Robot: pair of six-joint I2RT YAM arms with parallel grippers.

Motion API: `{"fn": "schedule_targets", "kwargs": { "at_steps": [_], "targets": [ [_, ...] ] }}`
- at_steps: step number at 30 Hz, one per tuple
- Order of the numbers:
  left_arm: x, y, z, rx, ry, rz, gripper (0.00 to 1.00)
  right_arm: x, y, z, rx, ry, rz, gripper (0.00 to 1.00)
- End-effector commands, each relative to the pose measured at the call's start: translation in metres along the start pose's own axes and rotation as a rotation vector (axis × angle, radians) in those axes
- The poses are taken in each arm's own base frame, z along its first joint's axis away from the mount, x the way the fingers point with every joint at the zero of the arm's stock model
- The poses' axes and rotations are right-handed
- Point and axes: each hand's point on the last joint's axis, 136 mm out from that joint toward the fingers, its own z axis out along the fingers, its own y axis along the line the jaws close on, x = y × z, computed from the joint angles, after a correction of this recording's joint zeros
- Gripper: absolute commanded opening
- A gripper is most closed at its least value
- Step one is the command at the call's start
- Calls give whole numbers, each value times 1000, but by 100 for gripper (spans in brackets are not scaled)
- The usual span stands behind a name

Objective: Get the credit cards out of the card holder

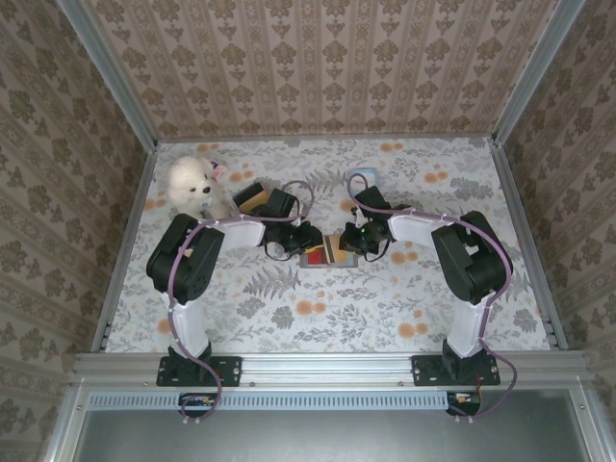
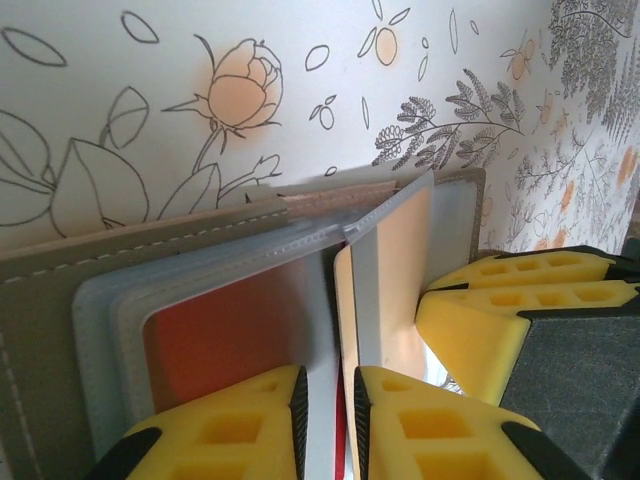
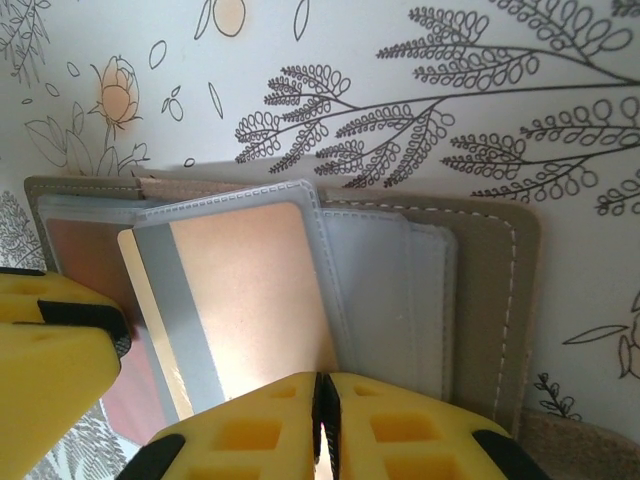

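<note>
Where the floral table (image 1: 289,318) has its middle, the card holder (image 1: 325,253) lies spread open, grey-brown cover down; the left gripper (image 2: 328,405) meets it from 9 o'clock and the right gripper (image 3: 322,400) from 3 o'clock. The right one's jaws are pressed almost together on the lower edge of a tan card (image 3: 250,290) with a grey stripe, which sits in a clear sleeve (image 3: 250,197); the left one's fingers stand a narrow slit apart around a sleeve edge beside a red card (image 2: 230,335), and whether they pinch it cannot be told. A white plush dog (image 1: 195,183) sits at the holder's 10 o'clock; a striped block (image 1: 252,197) also at 10.
</note>
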Motion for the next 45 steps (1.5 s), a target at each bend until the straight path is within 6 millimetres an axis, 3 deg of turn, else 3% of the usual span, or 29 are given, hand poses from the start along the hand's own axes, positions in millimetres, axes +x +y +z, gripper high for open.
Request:
{"fn": "schedule_targets", "kwargs": {
  "at_steps": [1,12,37,45],
  "targets": [
    [10,20,8,-35,29,-47,23,32,-26,14,67,100,75,16],
    [12,17,15,-4,49,-67,23,37,-13,7,-4,108,148,16],
    [18,-2,20,62,115,-3,16,36,-19,17,14,125,146,16],
    [16,0,12,14,101,40,0,35,-29,14,62,113,142,16]
  ]
}}
